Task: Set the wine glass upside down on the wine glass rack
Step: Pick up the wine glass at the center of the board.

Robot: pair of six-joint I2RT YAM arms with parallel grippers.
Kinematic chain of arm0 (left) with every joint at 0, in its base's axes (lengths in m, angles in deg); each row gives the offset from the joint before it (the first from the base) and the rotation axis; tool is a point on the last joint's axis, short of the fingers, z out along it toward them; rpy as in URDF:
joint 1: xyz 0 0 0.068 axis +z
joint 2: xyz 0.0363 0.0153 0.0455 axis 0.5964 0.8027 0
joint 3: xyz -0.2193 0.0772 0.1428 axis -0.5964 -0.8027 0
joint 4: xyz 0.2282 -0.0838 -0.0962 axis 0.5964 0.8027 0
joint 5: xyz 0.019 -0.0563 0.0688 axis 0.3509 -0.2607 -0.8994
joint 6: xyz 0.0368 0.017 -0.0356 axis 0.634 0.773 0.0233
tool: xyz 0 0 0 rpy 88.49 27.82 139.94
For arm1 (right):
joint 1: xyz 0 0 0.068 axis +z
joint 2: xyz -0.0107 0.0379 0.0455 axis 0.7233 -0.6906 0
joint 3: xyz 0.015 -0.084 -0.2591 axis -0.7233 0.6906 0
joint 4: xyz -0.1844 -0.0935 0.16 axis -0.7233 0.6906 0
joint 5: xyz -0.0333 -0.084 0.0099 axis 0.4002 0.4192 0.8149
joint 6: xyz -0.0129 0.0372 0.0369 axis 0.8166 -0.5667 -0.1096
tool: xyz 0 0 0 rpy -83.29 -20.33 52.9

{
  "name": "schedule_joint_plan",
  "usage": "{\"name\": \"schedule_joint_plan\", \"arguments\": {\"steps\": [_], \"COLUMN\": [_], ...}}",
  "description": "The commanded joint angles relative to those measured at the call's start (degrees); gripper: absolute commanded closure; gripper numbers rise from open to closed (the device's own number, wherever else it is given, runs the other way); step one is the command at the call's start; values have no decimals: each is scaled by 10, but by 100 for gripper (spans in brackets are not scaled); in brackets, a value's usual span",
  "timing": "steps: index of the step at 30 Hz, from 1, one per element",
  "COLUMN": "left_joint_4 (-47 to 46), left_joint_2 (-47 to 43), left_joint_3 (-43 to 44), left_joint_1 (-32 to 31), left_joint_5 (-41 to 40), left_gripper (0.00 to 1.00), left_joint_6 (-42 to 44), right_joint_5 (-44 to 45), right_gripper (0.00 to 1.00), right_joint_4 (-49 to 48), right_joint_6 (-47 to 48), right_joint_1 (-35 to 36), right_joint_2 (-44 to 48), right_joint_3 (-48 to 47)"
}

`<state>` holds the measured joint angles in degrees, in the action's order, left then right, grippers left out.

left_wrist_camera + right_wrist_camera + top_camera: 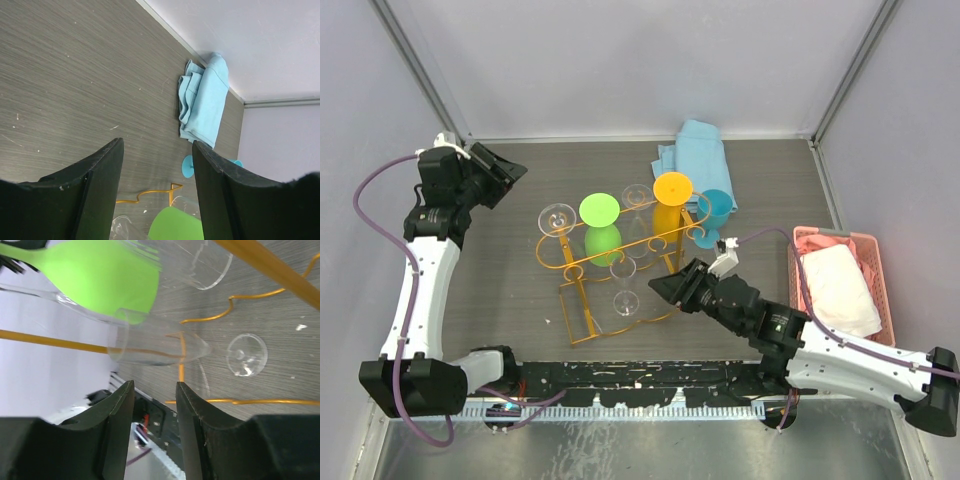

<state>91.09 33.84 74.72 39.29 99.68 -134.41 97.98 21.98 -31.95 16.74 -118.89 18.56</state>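
Right gripper (660, 285) hovers nearest, jaws parted and empty, just right of the wine glass (624, 285). That glass is clear and slim-stemmed. It stands foot-down on the table (500, 300), inside the near base wires of the wine glass rack (265, 265). A green glass (601, 225) and an orange glass (672, 190) hang inverted from the rack's orange-gold top rail. Left gripper (517, 172), also spread open and empty, sits far left, well apart.

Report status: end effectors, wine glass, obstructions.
Left end effector open, empty. Right end effector open, facing wine glass, not gripped. Glass upright, not on rack. Green glass hangs close behind.
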Motion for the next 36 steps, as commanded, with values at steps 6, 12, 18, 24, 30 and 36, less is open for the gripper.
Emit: {"name": "schedule_joint_plan", "arguments": {"steps": [6, 12, 18, 24, 30, 36], "left_joint_4": [-24, -24, -40, -45, -34, -37], "left_joint_2": [-32, -39, -54, -61, -71, -78], "left_joint_3": [-18, -30, -51, -68, -71, -82], "left_joint_1": [-2, -2, -2, -2, -2, -2], "left_joint_5": [-23, -27, -32, -30, -26, -19], "left_gripper": [41, 41, 41, 41, 41, 41], "left_joint_6": [26, 35, 40, 37, 43, 40], "right_joint_5": [10, 24, 40, 70, 80, 115], "right_gripper": [55, 54, 54, 54, 54, 54], "right_joint_4": [-4, -26, -84, -149, -223, -254], "right_joint_6": [134, 194, 252, 303, 322, 357], "right_joint_1": [17, 26, 47, 94, 114, 148], "right_joint_2": [11, 3, -44, -132, -172, -230], "right_joint_3": [71, 104, 118, 106, 117, 92]}}
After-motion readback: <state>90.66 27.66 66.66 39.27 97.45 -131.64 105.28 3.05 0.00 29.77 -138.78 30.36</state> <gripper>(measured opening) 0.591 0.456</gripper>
